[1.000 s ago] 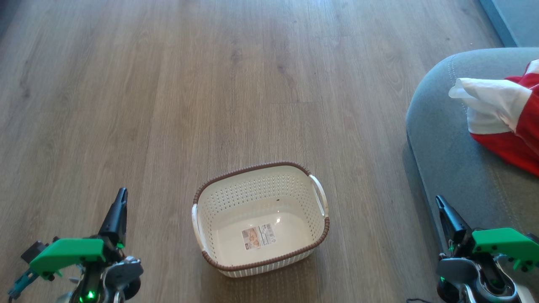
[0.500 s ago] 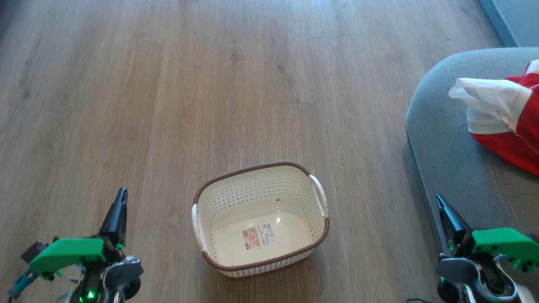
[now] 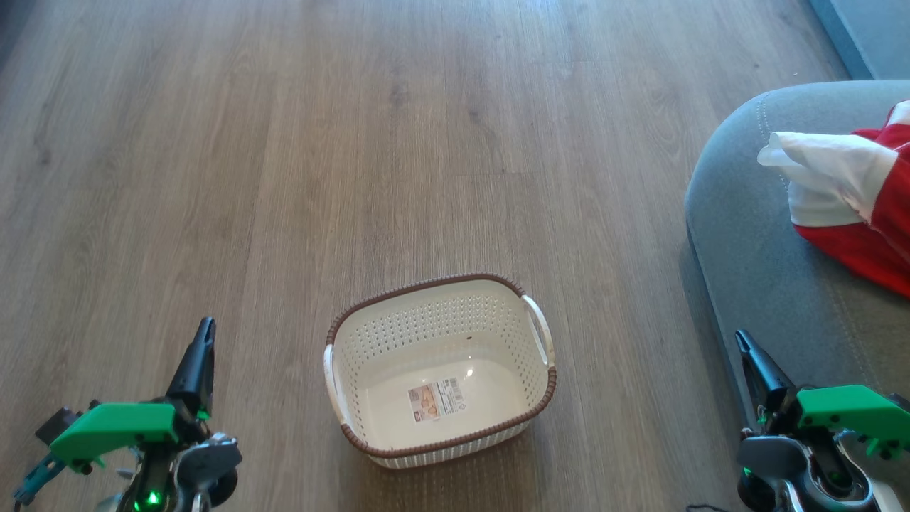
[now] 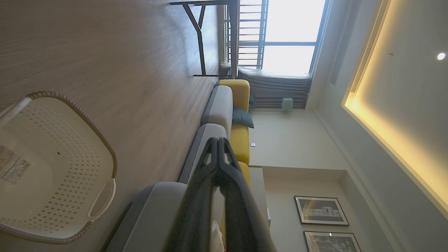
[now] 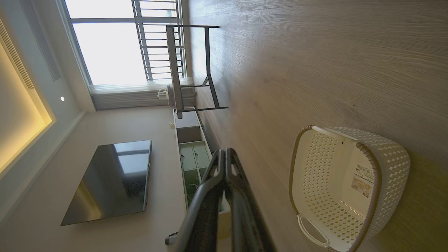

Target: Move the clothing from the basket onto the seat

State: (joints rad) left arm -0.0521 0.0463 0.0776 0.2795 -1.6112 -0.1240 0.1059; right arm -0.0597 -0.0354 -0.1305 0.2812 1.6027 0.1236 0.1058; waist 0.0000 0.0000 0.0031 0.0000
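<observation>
The cream basket (image 3: pixel 546 387) with a brown rim stands on the wooden floor, holding nothing but a label sticker (image 3: pixel 436 399). It also appears in the left wrist view as basket (image 4: pixel 98 150) and in the right wrist view as basket (image 5: pixel 392 154). The red and white clothing (image 3: pixel 860 206) lies on the grey seat (image 3: pixel 746 242) at the right. My left gripper (image 3: pixel 204 328) is shut and empty at the lower left, apart from the basket. At the lower right, beside the seat's edge, my right gripper (image 3: pixel 741 340) is shut and empty. Both fingertips meet in the wrist views (image 4: pixel 218 140) (image 5: pixel 224 152).
Wooden floor (image 3: pixel 355 142) stretches ahead and to the left. A long grey and yellow sofa (image 4: pixel 224 108) runs along the wall. A dark-legged table (image 5: pixel 189 66) stands by the window, with a low cabinet (image 5: pixel 190 147) and a television (image 5: pixel 112 182) on the opposite wall.
</observation>
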